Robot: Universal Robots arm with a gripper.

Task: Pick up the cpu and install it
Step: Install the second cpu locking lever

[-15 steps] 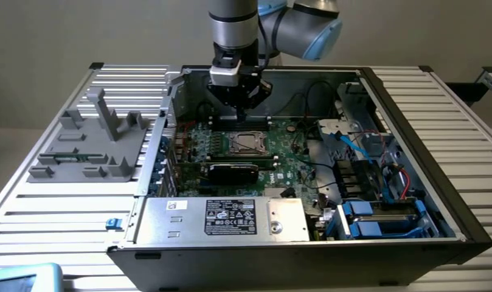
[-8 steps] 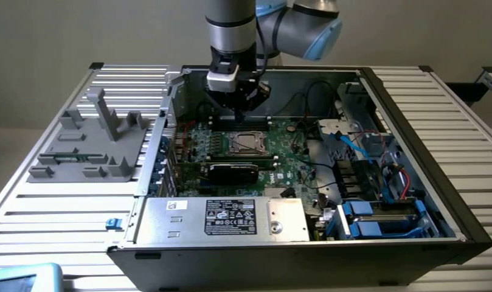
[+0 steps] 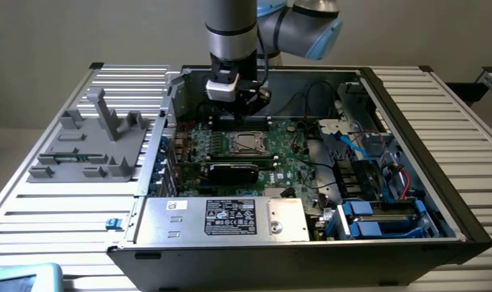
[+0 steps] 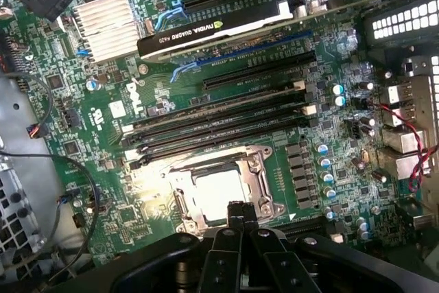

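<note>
hovering gripper (image 4: 236, 214) at the seated cpu (image 4: 218, 193) edge.

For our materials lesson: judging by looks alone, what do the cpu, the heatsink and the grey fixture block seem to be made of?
cpu: bare metal top, probably; it glares bright.
Heatsink: likely aluminium, silvery with thin parallel fins.
Grey fixture block: seemingly plastic, matte uniform grey, no shine.

The exterior view looks down from high in front of the open computer case (image 3: 311, 176), far enough back to take in the whole case, the slatted table (image 3: 67, 201) and the arm above. The wrist view looks from close above, past the claw (image 4: 239, 219), at the motherboard (image 4: 226, 87). Both views share the socket (image 3: 247, 142).
</note>
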